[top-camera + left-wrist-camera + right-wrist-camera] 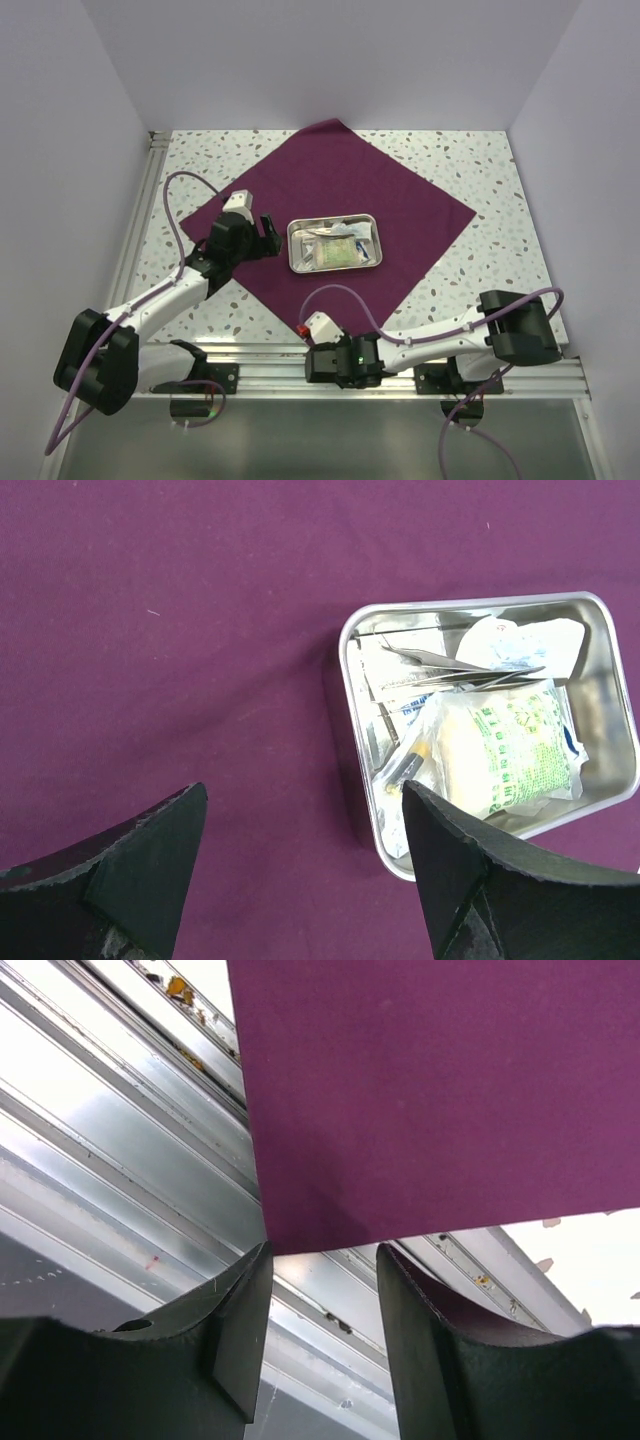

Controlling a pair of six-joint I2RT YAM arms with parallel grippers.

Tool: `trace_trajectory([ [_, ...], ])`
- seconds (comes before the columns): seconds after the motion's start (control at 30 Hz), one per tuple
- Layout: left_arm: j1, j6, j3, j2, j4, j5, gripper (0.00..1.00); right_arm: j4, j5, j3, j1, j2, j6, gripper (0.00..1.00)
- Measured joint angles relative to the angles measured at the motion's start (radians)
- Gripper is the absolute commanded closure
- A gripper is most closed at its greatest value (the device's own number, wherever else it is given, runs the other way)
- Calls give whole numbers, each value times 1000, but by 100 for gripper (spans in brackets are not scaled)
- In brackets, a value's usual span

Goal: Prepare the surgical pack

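Observation:
The surgical pack's deep purple cloth (400,190) lies spread flat as a diamond on the table. A shiny steel tray (291,245) sits at its middle, holding white sachets and a green-printed packet (510,745). My left gripper (265,235) hovers open over bare cloth (150,630) just left of the tray (345,670). In the left wrist view the left gripper (302,788) has nothing between its fingers. My right gripper (308,325) is at the cloth's near corner. Its wrist view shows the right gripper (323,1250) open, with the cloth corner (430,1090) just beyond the fingertips, ungripped.
Aluminium rails (260,350) run along the table's near edge, right beneath the right gripper (120,1160). Another rail (140,220) lines the left side. The speckled tabletop (480,170) shows around the cloth. Plain walls close in the back and sides.

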Motion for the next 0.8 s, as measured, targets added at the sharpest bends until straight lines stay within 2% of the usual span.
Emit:
trace_trajectory([
  [0.2, -5, 0, 0, -4, -2, 11, 18, 8, -2, 26, 0, 56, -11, 53],
  [0.33, -5, 0, 0, -13, -8, 16, 17, 31, -10, 26, 0, 63, -11, 68],
  [0.37, -5, 0, 0, -14, -10, 16, 17, 35, -13, 26, 0, 66, -10, 81],
  [0.47, -5, 0, 0, -16, -11, 16, 17, 47, -19, 26, 0, 67, -12, 93],
  [0.5, -5, 0, 0, -16, -12, 16, 17, 47, -19, 26, 0, 67, -14, 100],
  [0.67, -6, 0, 0, -16, -18, 16, 17, 46, -24, 23, -23, 61, -34, 100],
  [0.8, -8, 11, 0, -16, -19, 20, 17, 41, -27, 12, -94, 14, -78, 100],
])
